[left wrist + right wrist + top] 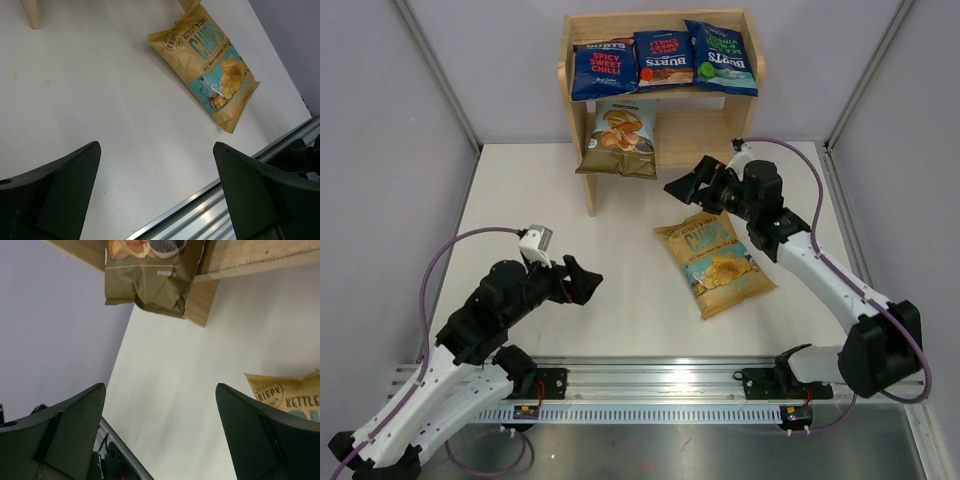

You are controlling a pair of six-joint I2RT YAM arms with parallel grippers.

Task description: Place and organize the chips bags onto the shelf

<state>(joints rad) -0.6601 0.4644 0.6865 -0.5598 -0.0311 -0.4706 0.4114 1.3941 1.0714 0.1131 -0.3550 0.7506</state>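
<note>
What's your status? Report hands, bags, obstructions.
Left hand open, empty. Right hand open, empty, by shelf. Three Burts bags top tier, olive bag lower tier, Kettle chips bag flat on table. Nothing blocking it.

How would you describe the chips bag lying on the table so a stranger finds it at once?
Look at the white table in front of the wooden shelf. Flat on it, right of centre, lies a yellow bag with teal CHIPS lettering. It alone is off the shelf; the three dark blue bags and the olive bag sit on its tiers.
</note>
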